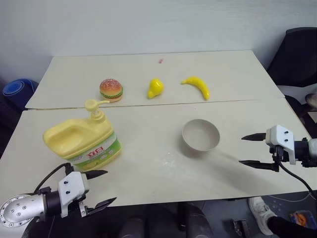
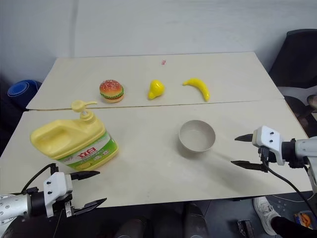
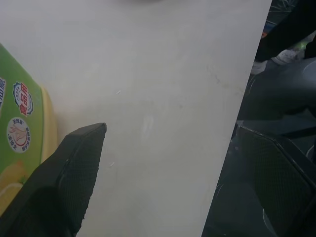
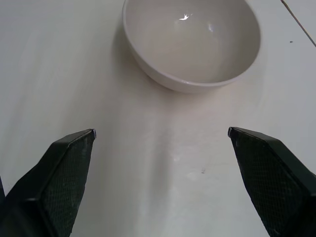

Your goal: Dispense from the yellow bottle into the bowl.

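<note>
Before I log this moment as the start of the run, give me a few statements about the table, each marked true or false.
1. The yellow bottle stands on the table. True.
2. The bowl sits between the toy burger and the toy pear. False: it sits apart from them, nearer the robot.
3. The right tool is open and holds nothing. True.
4. The left tool grips the pump. False: it is open, beside the bottle's base.
5. A toy banana lies beyond the bowl. True.

yellow bottle, green-and-white label, red characters; beige-grey bowl; yellow pear, banana.
</note>
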Available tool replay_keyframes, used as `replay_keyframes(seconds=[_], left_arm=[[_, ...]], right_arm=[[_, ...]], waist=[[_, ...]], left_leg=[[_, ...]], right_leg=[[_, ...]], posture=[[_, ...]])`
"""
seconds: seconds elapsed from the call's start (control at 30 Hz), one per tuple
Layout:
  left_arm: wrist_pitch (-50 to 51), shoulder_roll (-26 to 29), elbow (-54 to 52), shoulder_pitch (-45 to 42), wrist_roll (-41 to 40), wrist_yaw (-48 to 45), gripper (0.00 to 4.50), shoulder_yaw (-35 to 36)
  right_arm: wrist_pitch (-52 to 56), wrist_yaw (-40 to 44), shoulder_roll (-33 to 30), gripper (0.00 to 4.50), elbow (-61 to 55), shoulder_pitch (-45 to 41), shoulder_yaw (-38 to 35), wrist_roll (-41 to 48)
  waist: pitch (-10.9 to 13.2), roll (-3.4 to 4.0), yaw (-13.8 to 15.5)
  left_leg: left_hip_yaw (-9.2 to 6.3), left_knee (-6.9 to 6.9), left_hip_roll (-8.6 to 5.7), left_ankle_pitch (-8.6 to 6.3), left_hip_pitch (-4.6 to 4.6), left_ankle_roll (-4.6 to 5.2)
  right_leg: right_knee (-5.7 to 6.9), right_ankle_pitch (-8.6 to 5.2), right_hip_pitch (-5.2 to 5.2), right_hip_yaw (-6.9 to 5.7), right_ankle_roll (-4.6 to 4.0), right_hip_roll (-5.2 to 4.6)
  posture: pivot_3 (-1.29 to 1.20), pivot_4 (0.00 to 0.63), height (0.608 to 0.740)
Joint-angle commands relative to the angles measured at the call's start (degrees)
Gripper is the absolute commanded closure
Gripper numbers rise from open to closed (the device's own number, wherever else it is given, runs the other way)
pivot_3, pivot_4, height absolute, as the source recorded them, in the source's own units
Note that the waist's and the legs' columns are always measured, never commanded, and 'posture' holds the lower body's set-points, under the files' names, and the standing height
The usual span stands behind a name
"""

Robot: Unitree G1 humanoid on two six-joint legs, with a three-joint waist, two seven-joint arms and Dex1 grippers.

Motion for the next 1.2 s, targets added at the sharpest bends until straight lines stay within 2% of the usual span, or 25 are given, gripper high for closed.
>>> replay_keyframes(seconds=[0.03, 0.33, 0.5, 0.63, 0.8, 0.87, 0.93, 1.07, 1.2], left_arm=[[-1.41, 0.25, -0.95, 0.19, 0.05, -0.66, 0.00, -0.67], [2.45, 1.36, -3.36, -0.20, -1.89, -0.27, 0.00, -0.37], [11.61, 6.01, -7.28, -2.74, -13.16, -3.40, 0.00, 4.98], [18.73, 12.37, -10.62, -5.69, -24.67, -7.09, 0.00, 14.34], [26.31, 19.03, -7.79, -16.14, -33.62, -4.01, 0.00, 19.01], [29.56, 24.40, -3.73, -24.32, -38.79, -4.24, 0.00, 18.29], [31.29, 27.29, -1.46, -29.21, -40.97, -6.17, 0.00, 16.38], [30.58, 29.85, 0.77, -35.55, -39.59, -9.89, 0.00, 10.24], [29.76, 30.45, 0.87, -40.00, -37.92, -12.44, 0.00, 5.59]], right_arm=[[-0.14, -0.30, -0.74, 0.02, -0.73, -0.11, -1.34, 0.78], [2.23, -1.66, 0.32, 0.02, -5.02, 0.92, -1.31, 2.30], [10.05, -0.69, -0.24, 0.02, -9.79, -0.17, -0.82, 6.32], [12.31, -4.75, 2.81, 0.02, -17.61, -1.91, 0.51, 7.24], [13.06, -8.74, 6.76, 0.02, -21.62, -4.65, 4.98, 4.77], [13.20, -11.55, 9.61, 0.02, -21.41, -6.59, 9.58, 1.20], [13.03, -13.32, 11.74, 0.02, -20.50, -7.88, 12.86, -1.61], [13.41, -16.25, 14.92, 0.95, -17.81, -9.78, 16.94, -5.55], [14.70, -18.74, 16.52, 2.32, -16.63, -10.58, 19.57, -8.88]], waist=[[0.00, 0.00, 0.01], [0.00, 0.00, 0.02], [0.02, -0.03, 0.03], [0.06, -0.12, -0.02], [0.06, -0.09, -0.07], [0.11, -0.33, 0.04], [0.09, -0.36, -0.10], [0.14, -0.08, -0.27], [0.17, -0.16, -0.55]], left_leg=[[0.00, 0.00, 0.00, 0.00, 0.00, 0.00], [0.00, 0.00, 0.00, -0.01, 0.00, 0.00], [-0.09, 0.05, 0.08, 0.00, 0.01, -0.01], [-0.11, 0.04, 0.09, -0.03, 0.00, -0.07], [-0.10, 0.03, 0.06, -0.06, 0.02, -0.15], [-0.08, 0.03, 0.05, -0.05, 0.02, -0.17], [-0.03, 0.10, 0.05, 0.00, 0.00, -0.26], [0.22, -0.16, -0.02, -0.01, 0.06, -0.26], [0.41, -0.14, 0.04, -0.05, -0.06, -0.34]], right_leg=[[0.00, 0.00, 0.00, 0.00, 0.00, 0.00], [0.01, 0.00, 0.00, 0.01, 0.00, 0.00], [0.04, 0.00, 0.00, 0.02, 0.00, -0.01], [0.04, -0.01, -0.04, 0.04, -0.01, 0.05], [0.04, -0.02, -0.05, 0.03, -0.04, 0.10], [0.08, -0.04, -0.05, -0.03, -0.06, 0.10], [0.16, -0.07, -0.06, -0.13, -0.12, 0.13], [0.16, -0.16, -0.19, -0.18, -0.28, 0.11], [0.17, -0.23, -0.26, -0.51, -0.40, 0.15]], posture=[[0.00, 0.150, 0.740], [0.00, 0.150, 0.740], [0.00, 0.150, 0.740], [0.00, 0.150, 0.740], [0.00, 0.150, 0.740], [0.00, 0.150, 0.740], [0.00, 0.150, 0.740], [0.00, 0.150, 0.740], [0.00, 0.150, 0.740]])
